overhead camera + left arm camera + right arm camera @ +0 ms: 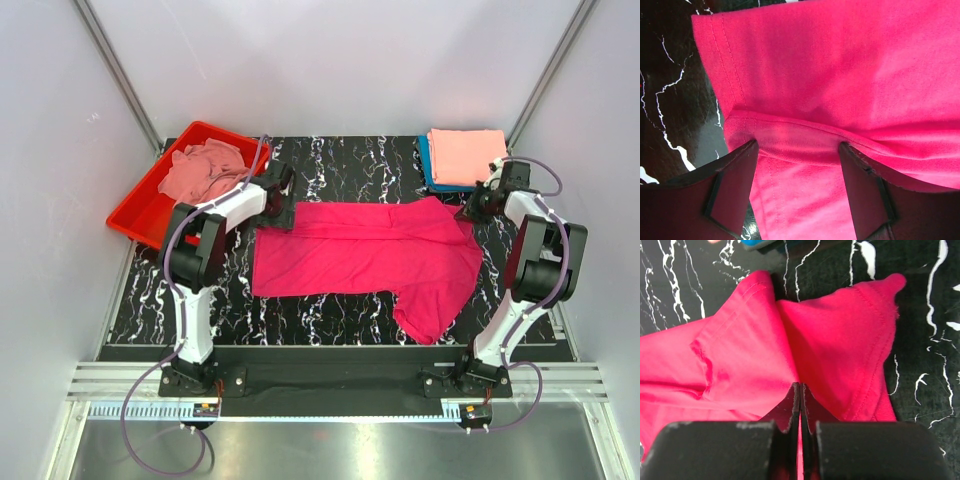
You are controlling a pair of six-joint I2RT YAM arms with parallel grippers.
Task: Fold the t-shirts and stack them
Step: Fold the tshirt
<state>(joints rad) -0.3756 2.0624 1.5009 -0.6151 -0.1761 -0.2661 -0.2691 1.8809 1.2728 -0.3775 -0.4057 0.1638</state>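
A hot pink t-shirt [360, 250] lies spread across the middle of the black marbled table, one sleeve hanging toward the near right. At its far left corner my left gripper [280, 208] stands open. In the left wrist view its fingers [735, 172] straddle a raised seam fold of the pink cloth [840, 65], tips resting on it. My right gripper [468, 212] is at the shirt's far right corner. In the right wrist view it [800, 386] is shut, and the pink cloth [740, 365] puckers into a crease at its tips.
A red plastic tray [135, 215] at the back left holds a crumpled dusty pink t-shirt [205, 170]. At the back right a folded salmon-peach t-shirt [465, 155] lies on a folded teal-blue one [425, 165]. Grey walls close in on both sides.
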